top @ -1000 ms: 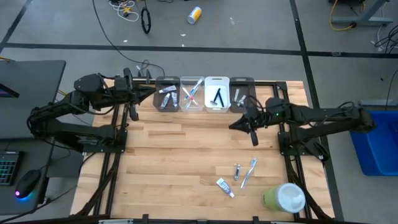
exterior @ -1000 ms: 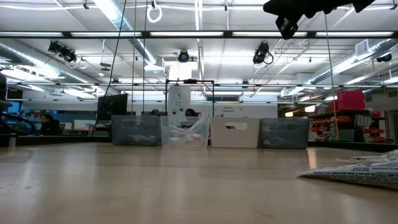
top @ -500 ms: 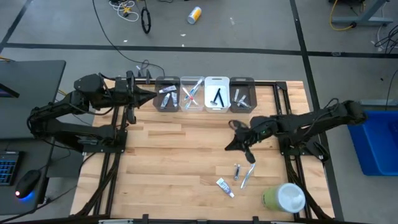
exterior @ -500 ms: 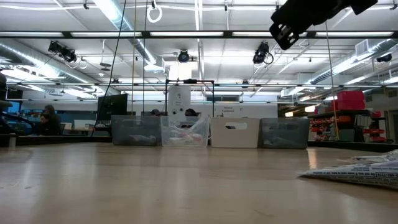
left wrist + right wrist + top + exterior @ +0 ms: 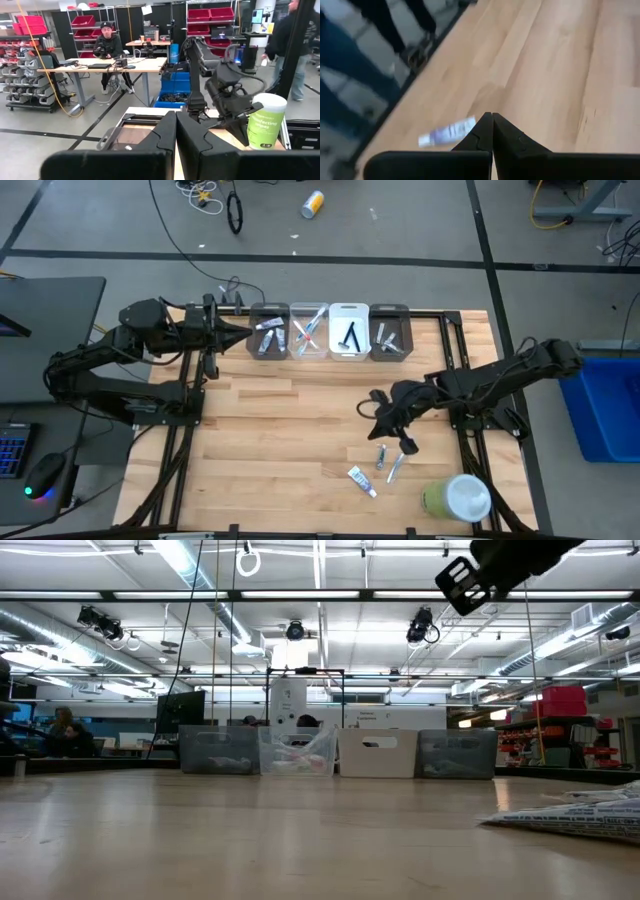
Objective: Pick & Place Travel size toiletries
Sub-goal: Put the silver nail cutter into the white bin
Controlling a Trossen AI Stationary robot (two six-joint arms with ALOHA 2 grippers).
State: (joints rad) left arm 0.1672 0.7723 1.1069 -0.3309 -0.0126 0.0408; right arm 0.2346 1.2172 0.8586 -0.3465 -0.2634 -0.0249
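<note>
Right gripper (image 5: 372,406) hangs over the bare wood right of the table's centre, fingers clenched together with nothing between them, and in its wrist view a small white-blue toothpaste tube (image 5: 447,133) lies on the boards just past the fingertips. From above, three loose toiletries sit at about five o'clock from that gripper: the toothpaste tube (image 5: 362,480), a small grey tube (image 5: 381,455) and a slim toothbrush (image 5: 396,464). The four bins (image 5: 329,331) at twelve o'clock hold the rest. Left gripper (image 5: 240,333) waits at the table's ten o'clock edge, fingers pressed shut, empty.
</note>
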